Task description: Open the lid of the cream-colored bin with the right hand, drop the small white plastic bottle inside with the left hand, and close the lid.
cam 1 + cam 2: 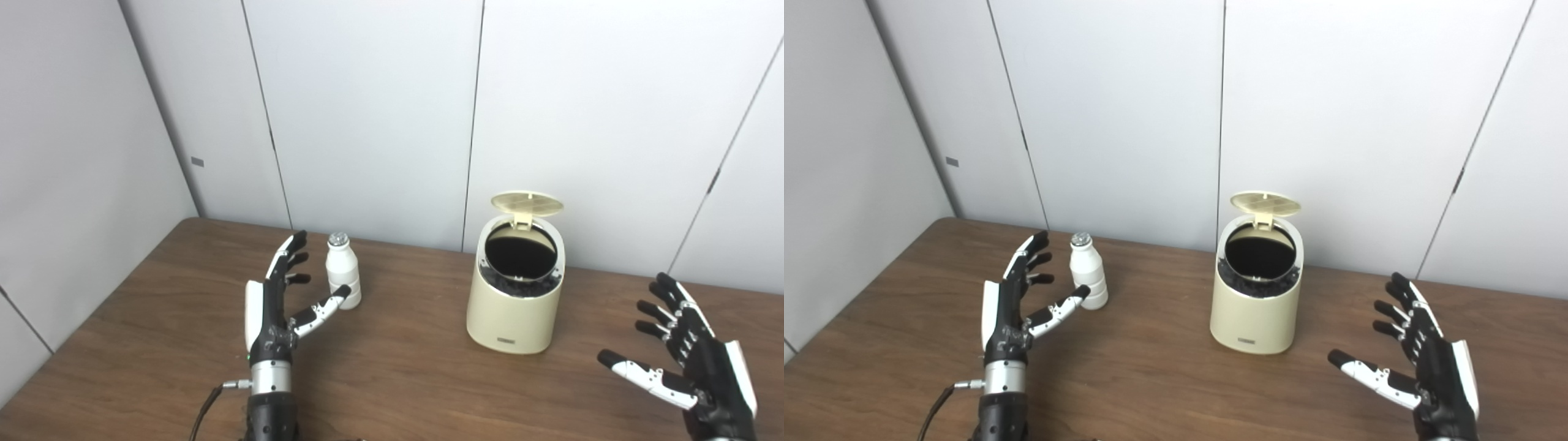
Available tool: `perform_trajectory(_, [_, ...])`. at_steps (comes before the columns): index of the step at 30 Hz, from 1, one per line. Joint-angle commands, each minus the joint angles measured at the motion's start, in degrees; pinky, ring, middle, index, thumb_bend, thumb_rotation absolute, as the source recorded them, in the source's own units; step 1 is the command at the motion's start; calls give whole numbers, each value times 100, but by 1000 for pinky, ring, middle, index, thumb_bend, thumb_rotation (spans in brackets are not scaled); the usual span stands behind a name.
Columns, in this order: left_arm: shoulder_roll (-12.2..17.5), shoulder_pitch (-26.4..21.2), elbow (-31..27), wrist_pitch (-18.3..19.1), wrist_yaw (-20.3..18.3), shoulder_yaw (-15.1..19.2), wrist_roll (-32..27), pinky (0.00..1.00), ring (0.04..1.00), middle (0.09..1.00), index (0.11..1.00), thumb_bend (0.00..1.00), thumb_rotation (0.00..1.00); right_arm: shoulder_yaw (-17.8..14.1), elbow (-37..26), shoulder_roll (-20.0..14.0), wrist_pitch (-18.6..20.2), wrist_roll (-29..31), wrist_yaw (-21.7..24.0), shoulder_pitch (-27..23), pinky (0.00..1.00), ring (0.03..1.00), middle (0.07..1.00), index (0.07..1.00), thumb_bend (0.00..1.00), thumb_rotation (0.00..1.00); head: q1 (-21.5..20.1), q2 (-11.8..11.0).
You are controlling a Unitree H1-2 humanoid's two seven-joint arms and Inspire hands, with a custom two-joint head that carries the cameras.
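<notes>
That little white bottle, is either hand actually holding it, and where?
No. The bottle stands free beside the open left hand; the right hand is open too.

No text can be read in either view. The cream-colored bin (pixel 513 309) has a small dark label (pixel 506 341) low on its front wall, but its letters are too small and blurred to make out. On the left wall panel (pixel 92 153) there is a small grey plate (pixel 197 162); no writing shows on it.
</notes>
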Motion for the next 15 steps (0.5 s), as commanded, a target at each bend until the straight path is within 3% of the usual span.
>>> perform_trajectory(1, [117, -287, -3, 47, 241, -35, 295, 797, 824, 832, 852, 739, 93, 6, -213, -23, -63, -11, 8, -134, 715, 810, 896, 898, 637, 19, 1, 8])
perform_trajectory(4, [173, -385, 158, 109, 294, -92, 358, 839, 832, 824, 850, 747, 98, 7, -239, -16, -51, 6, 17, -127, 710, 806, 897, 898, 640, 20, -1, 12])
perform_trajectory(15, [271, -608, 630, 23, 129, -220, -111, 658, 765, 830, 843, 738, 54, 38, -401, 18, 70, -9, 15, -87, 715, 811, 890, 891, 640, 0, -69, 58])
